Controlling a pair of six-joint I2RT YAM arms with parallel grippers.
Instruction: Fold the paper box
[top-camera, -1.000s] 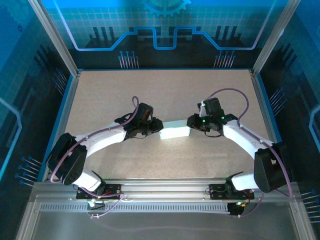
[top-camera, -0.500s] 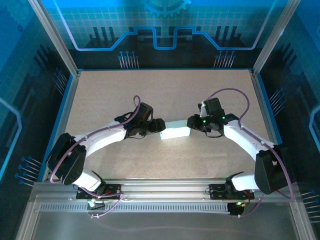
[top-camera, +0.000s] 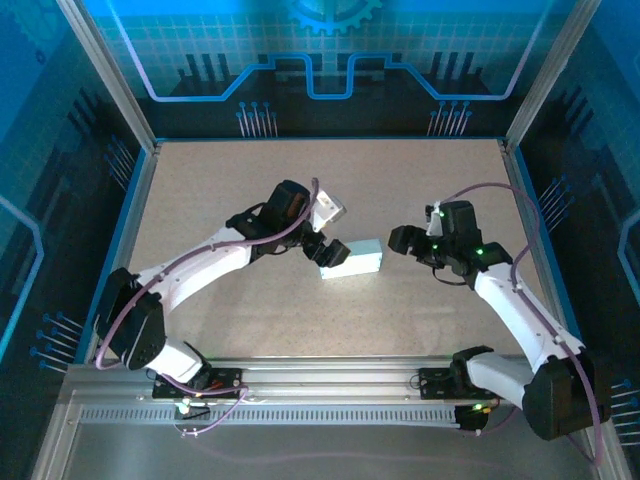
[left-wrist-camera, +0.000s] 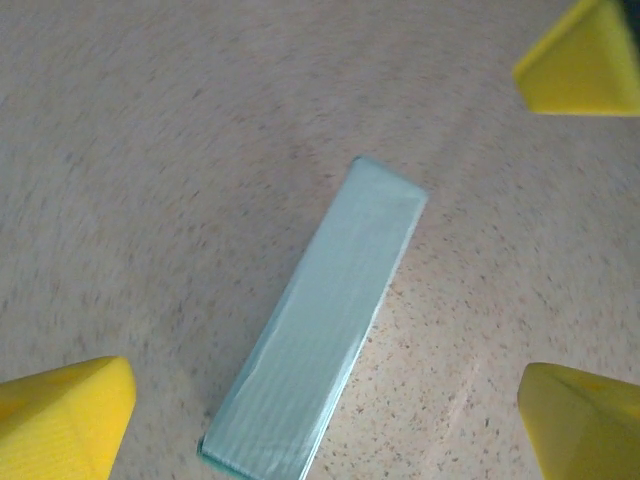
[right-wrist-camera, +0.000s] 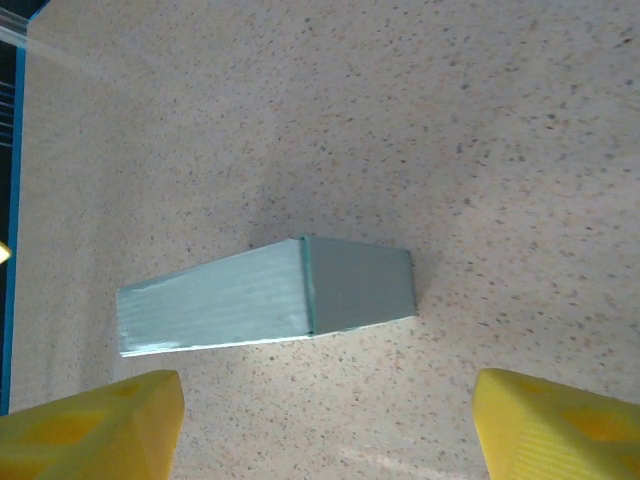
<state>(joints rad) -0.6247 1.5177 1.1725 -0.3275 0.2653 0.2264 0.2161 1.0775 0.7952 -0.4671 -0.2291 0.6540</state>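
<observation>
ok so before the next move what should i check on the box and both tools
1. paper box folded shut, no flap sticking out: ok on the faces that show.
2. Box lying on the table, nothing gripping it: ok.
3. left tool open above the box, fingers apart from the card: ok.
4. right tool open, standing off to the box's right: ok.
5. Underside and hidden end tucked in: cannot tell.
</observation>
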